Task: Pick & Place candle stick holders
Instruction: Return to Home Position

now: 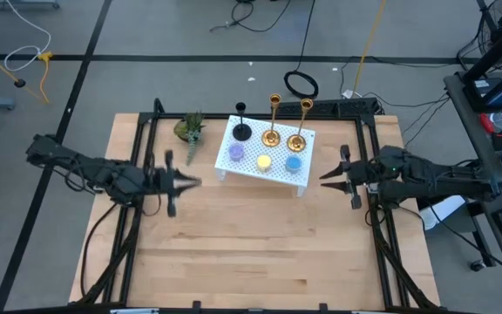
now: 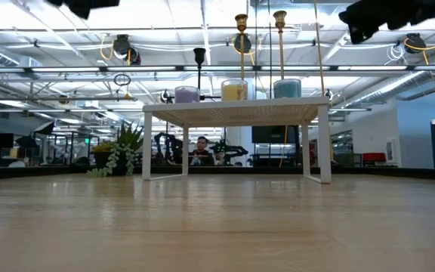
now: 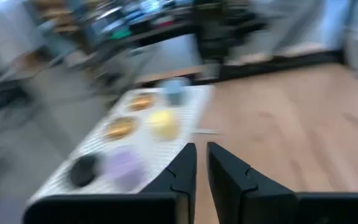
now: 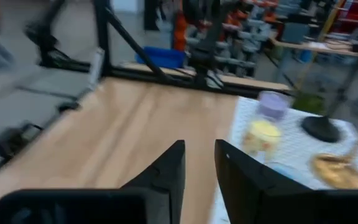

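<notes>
Two brass candle stick holders point(image 1: 271, 131) point(image 1: 300, 135) and a shorter black one point(image 1: 242, 129) stand upright on their round bases on the far part of the white perforated stand point(image 1: 264, 174). In the low view they rise above it, brass point(image 2: 241, 45) point(image 2: 280, 45) and black point(image 2: 199, 68). My left gripper point(image 1: 197, 182) hovers left of the stand, slightly open and empty, pointing at it. My right gripper point(image 1: 323, 180) hovers right of the stand, empty, with a narrow gap between its fingers point(image 4: 199, 149).
Purple point(image 1: 236, 154), yellow point(image 1: 265, 162) and blue point(image 1: 293, 163) candles sit along the stand's near row. A small green potted plant point(image 1: 190, 129) stands left of the stand at the far edge. Bare wood point(image 1: 251, 244) stretches toward the near edge, between black frame rails point(image 1: 382, 244).
</notes>
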Action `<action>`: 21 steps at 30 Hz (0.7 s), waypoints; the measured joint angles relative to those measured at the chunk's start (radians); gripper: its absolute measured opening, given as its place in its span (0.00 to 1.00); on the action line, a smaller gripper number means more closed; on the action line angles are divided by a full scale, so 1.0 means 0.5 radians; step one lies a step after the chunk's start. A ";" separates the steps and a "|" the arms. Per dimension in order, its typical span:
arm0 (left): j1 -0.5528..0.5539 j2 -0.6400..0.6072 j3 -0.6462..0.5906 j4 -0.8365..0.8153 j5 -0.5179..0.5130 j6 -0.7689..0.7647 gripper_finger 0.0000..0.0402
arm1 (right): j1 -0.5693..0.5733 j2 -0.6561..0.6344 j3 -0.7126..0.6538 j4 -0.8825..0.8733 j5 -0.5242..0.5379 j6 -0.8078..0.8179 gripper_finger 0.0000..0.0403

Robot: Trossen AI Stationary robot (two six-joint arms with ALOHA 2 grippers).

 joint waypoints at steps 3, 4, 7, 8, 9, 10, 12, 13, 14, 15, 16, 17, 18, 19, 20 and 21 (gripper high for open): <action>0.015 -0.102 -0.318 0.351 0.324 0.185 0.10 | 0.000 -0.075 -0.192 0.197 -0.117 0.072 0.19; 0.022 -0.137 -0.409 0.469 0.402 0.198 0.10 | 0.000 -0.099 -0.253 0.250 -0.137 0.081 0.19; 0.054 -0.238 -0.645 0.721 0.532 0.189 0.10 | -0.001 -0.165 -0.441 0.420 -0.167 0.102 0.18; 0.068 -0.270 -0.710 0.781 0.550 0.166 0.10 | -0.001 -0.190 -0.503 0.477 -0.170 0.118 0.18; 0.080 -0.305 -0.769 0.830 0.552 0.145 0.10 | -0.001 -0.214 -0.552 0.512 -0.169 0.123 0.18; 0.095 -0.344 -0.821 0.864 0.552 0.126 0.10 | -0.001 -0.238 -0.594 0.527 -0.169 0.123 0.18; 0.117 -0.416 -0.914 0.938 0.552 0.092 0.10 | -0.001 -0.298 -0.667 0.535 -0.169 0.129 0.18; 0.126 -0.451 -0.964 0.978 0.553 0.071 0.10 | -0.001 -0.329 -0.697 0.534 -0.169 0.143 0.18; 0.133 -0.479 -1.013 1.023 0.557 0.052 0.10 | -0.001 -0.357 -0.724 0.534 -0.169 0.162 0.18; 0.141 -0.505 -1.061 1.081 0.575 0.047 0.10 | -0.001 -0.387 -0.749 0.538 -0.169 0.175 0.18; 0.147 -0.529 -1.105 1.137 0.602 0.044 0.10 | -0.001 -0.419 -0.774 0.537 -0.169 0.177 0.18; 0.153 -0.548 -1.148 1.189 0.632 0.044 0.10 | -0.001 -0.449 -0.799 0.536 -0.169 0.177 0.18; 0.156 -0.565 -1.189 1.235 0.665 0.043 0.10 | -0.001 -0.479 -0.824 0.536 -0.169 0.177 0.18; 0.160 -0.580 -1.224 1.271 0.691 0.043 0.10 | -0.001 -0.509 -0.847 0.537 -0.169 0.176 0.18; 0.164 -0.592 -1.254 1.297 0.718 0.043 0.10 | -0.001 -0.538 -0.869 0.534 -0.169 0.176 0.18; 0.166 -0.598 -1.279 1.319 0.733 0.042 0.10 | -0.001 -0.565 -0.890 0.536 -0.169 0.176 0.18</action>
